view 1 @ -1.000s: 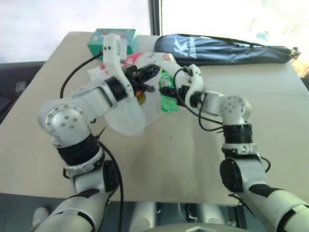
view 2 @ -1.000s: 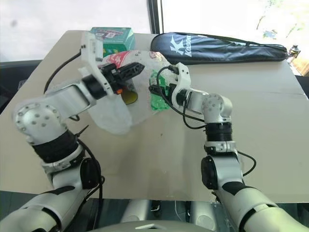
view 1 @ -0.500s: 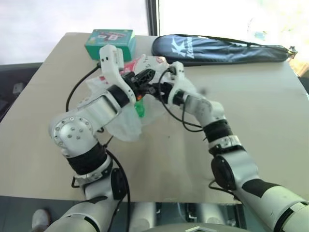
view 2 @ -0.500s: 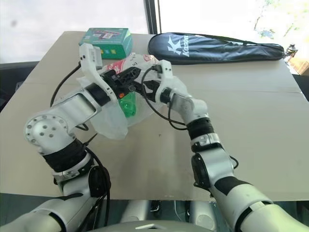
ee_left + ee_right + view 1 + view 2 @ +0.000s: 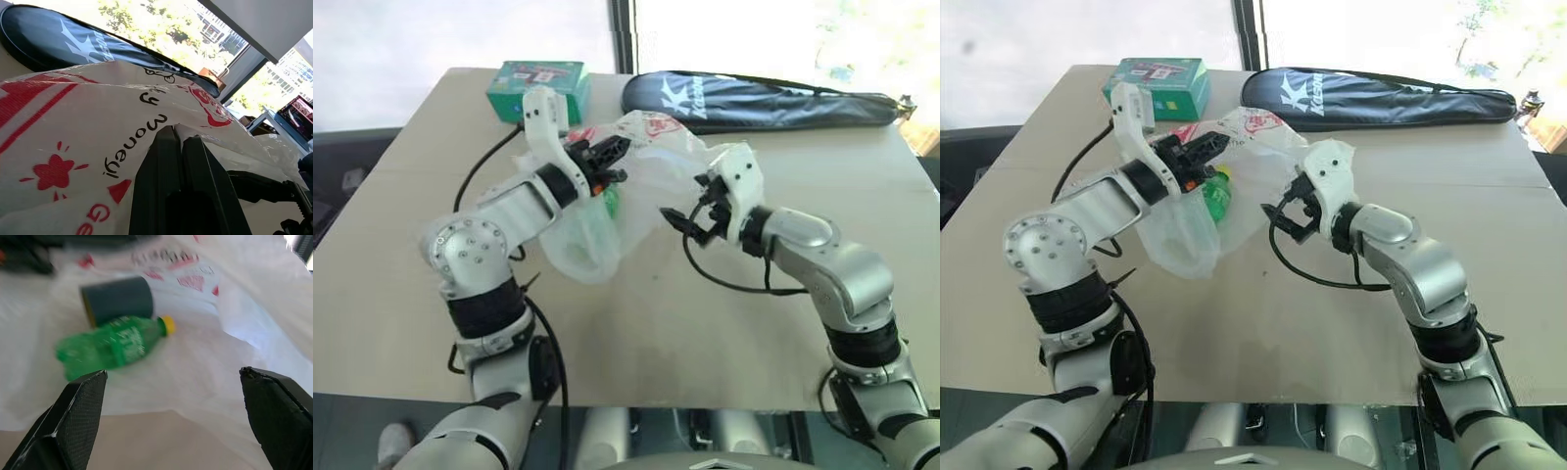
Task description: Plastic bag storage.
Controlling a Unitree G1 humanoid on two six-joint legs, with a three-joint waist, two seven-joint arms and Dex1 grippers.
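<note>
Thin, slippery plastic bag (image 5: pixel 607 211): my left hand (image 5: pixel 612 157) pinches its rim; right hand (image 5: pixel 1285 217), beside it, spread wide, should grab bunched film.

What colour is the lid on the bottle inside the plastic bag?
Yellow. The green bottle has a yellow cap, seen best in the right wrist view.

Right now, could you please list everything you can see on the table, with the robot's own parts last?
plastic bag: one, translucent white with red print, table middle, rim lifted.
green bottle: one, yellow cap, inside the bag.
dark cup: one, inside the bag by the bottle.
green box: one, far edge of the table.
racket cover: one, black, far edge.
table: one, beige.
left gripper: shut on the bag's rim.
right gripper: open, beside the bag.
</note>
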